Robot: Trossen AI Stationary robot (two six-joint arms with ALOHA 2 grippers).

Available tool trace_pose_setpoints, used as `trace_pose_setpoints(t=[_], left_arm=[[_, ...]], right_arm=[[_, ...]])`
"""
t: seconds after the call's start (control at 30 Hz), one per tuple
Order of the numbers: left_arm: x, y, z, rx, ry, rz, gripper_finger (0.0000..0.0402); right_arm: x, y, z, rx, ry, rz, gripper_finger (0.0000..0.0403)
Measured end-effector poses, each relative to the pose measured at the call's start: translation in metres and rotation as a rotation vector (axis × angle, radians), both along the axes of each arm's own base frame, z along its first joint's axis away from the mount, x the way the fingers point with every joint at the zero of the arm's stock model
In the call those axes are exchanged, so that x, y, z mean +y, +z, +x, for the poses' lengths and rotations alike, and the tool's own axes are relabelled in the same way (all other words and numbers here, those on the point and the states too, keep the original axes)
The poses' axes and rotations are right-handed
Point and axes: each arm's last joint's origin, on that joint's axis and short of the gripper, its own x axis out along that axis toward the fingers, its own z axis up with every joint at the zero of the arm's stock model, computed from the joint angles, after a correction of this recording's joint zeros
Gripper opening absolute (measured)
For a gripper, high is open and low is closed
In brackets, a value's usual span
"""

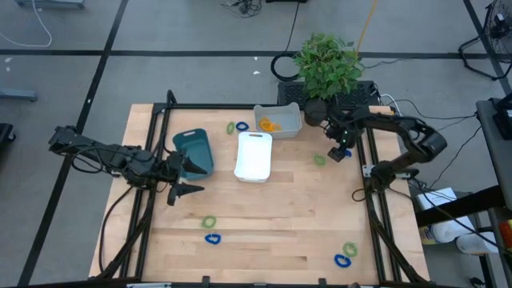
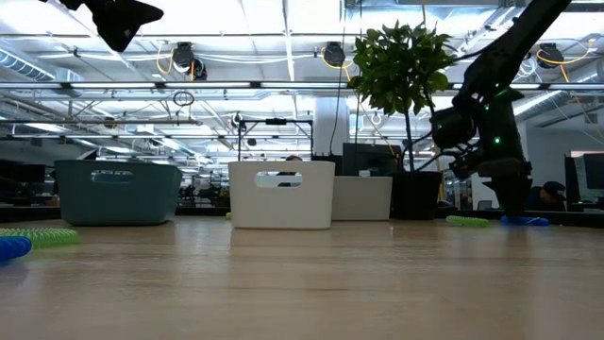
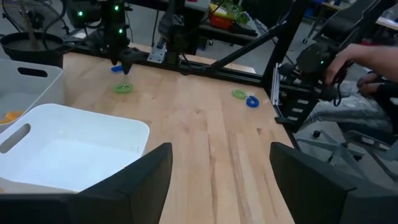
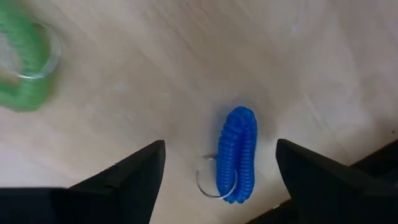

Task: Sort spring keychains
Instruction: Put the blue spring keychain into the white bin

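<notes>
The right pincer [image 4: 217, 163] is held open just above the wooden surface [image 1: 272, 216], its fingers spread to either side of a blue coiled plastic keychain [image 4: 237, 153] lying at the far right edge; a green coiled keychain [image 4: 23, 68] lies just beside it. The left pincer [image 1: 187, 178] is also seen open, raised beside the teal plastic bin [image 1: 194, 151]. A white plastic bin [image 1: 254, 156] stands mid-surface, and an orange-yellow keychain [image 1: 267, 124] lies in a second white bin [image 1: 290, 116] behind. Further green and blue keychains [image 1: 346, 255] are scattered near the front.
</notes>
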Motion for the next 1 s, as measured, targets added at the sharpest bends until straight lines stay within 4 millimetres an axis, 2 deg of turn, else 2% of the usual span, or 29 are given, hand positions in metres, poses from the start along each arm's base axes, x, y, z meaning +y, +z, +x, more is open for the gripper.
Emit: trace_pose_setpoints(t=[0.13,0.27,0.6,0.8,1.0], left_arm=[[0.000,0.000,0.000,-0.002,0.001,-0.005,0.0274],[0.000,0.001,0.000,-0.005,0.001,-0.006,0.0273],[0.000,0.004,0.001,-0.037,0.000,-0.018,0.0277],[0.000,0.004,0.001,-0.038,0.000,-0.014,0.0274],[0.000,0.004,0.001,-0.040,0.000,-0.014,0.0279]], right_arm=[[-0.002,-0.006,0.000,0.020,-0.006,0.023,0.0267],[-0.003,-0.007,0.000,0.023,-0.006,0.025,0.0222],[-0.002,-0.007,0.000,0.063,-0.006,0.000,0.0025],[0.009,0.000,0.010,0.058,0.062,-0.045,0.0006],[0.032,0.023,0.022,0.003,0.142,-0.162,0.0002]])
